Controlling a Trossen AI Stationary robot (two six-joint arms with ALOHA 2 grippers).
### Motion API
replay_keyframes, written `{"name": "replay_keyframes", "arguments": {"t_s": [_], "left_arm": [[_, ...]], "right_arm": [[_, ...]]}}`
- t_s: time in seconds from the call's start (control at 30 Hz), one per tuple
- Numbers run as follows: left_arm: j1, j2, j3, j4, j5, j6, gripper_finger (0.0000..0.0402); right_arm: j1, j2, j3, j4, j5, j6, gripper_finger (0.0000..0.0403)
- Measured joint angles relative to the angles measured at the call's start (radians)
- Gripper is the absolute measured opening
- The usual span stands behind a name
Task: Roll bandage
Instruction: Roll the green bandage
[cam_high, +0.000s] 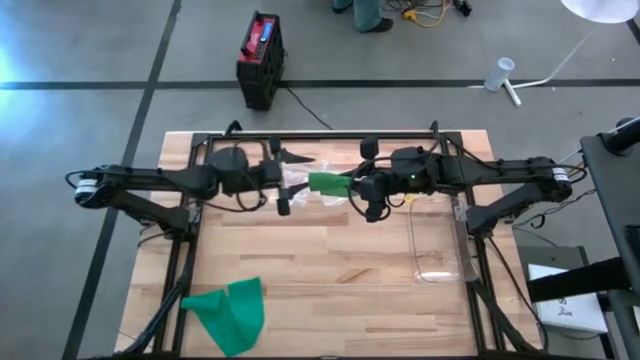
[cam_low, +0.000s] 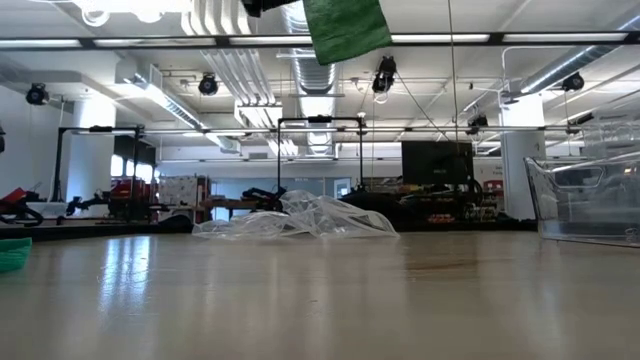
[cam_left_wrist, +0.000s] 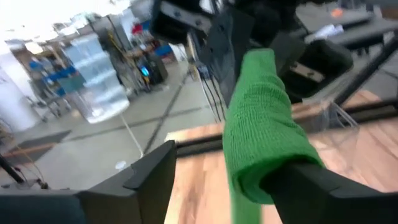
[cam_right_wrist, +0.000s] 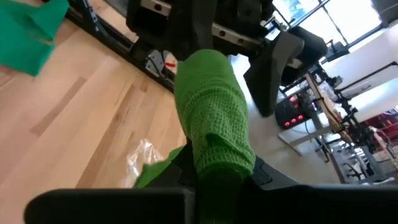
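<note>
High view, left to right: loose green fabric sheet (cam_high: 230, 313) at the table's near edge; left gripper (cam_high: 284, 190), fingers spread, contact with the roll hard to make out; green knitted bandage roll (cam_high: 328, 183), held aloft mid-table, far end pinched inside right gripper (cam_high: 360, 187); clear plastic container (cam_high: 437, 240), faint.

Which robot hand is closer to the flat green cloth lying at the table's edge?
Left. The left gripper hangs above the table's far middle, diagonally away from the flat green cloth. The right gripper, pinching the green bandage roll, is farther to the right.
</note>
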Motion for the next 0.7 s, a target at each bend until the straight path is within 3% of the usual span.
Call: {"name": "replay_keyframes", "arguments": {"t_s": [0.43,0.6,0.7], "left_arm": [[0.000,0.071,0.301,-0.503,-0.047,-0.012,0.0194],[0.000,0.011,0.324,-0.528,-0.085,-0.037,0.0186],[0.000,-0.008,0.285,-0.454,-0.053,-0.038,0.0181]], "right_arm": [[0.000,-0.056,0.004,-0.118,0.000,0.055,0.0033],[0.000,-0.108,-0.004,-0.147,0.000,0.068,0.0033],[0.000,-0.129,-0.010,-0.140,0.000,0.090,0.0033]]}}
